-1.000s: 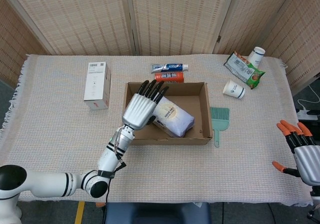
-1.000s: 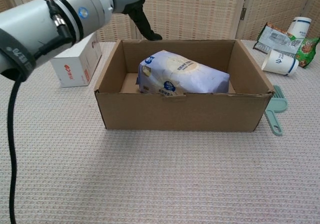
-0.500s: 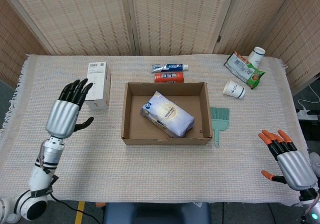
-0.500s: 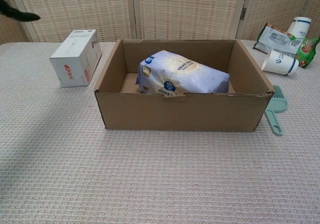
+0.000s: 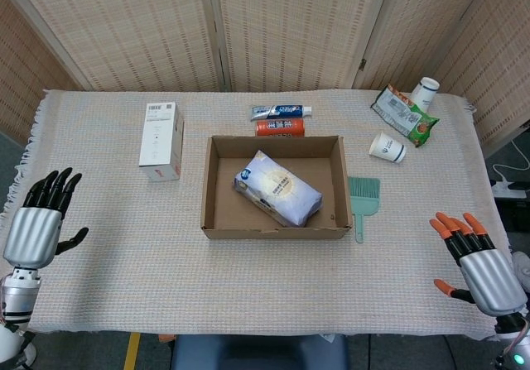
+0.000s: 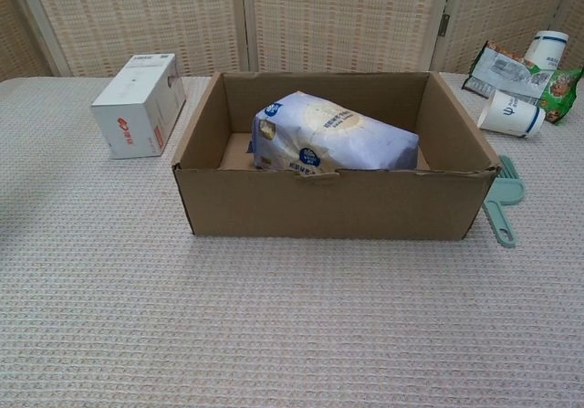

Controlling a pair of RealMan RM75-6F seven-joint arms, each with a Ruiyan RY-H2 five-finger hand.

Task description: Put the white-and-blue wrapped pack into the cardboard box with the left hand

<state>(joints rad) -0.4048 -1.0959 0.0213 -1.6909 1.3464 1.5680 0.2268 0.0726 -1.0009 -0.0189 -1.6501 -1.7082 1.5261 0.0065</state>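
- One white-and-blue wrapped pack point(image 5: 277, 188) lies inside the one cardboard box point(image 5: 219, 221).
- The left hand point(image 5: 35, 229) is up at the table's left edge, fingers spread, holding nothing.
- The right hand point(image 5: 483, 264) is low on the right, also spread and empty.
- Around the box: one white carton point(image 5: 161, 141), two tubes point(image 5: 281, 120), two paper cups point(image 5: 387, 147), one green brush point(image 5: 363, 199).

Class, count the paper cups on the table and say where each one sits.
2. One white cup lies on its side right of the cardboard box. The other cup stands upright at the far right corner, behind the snack bag. None seems hidden.
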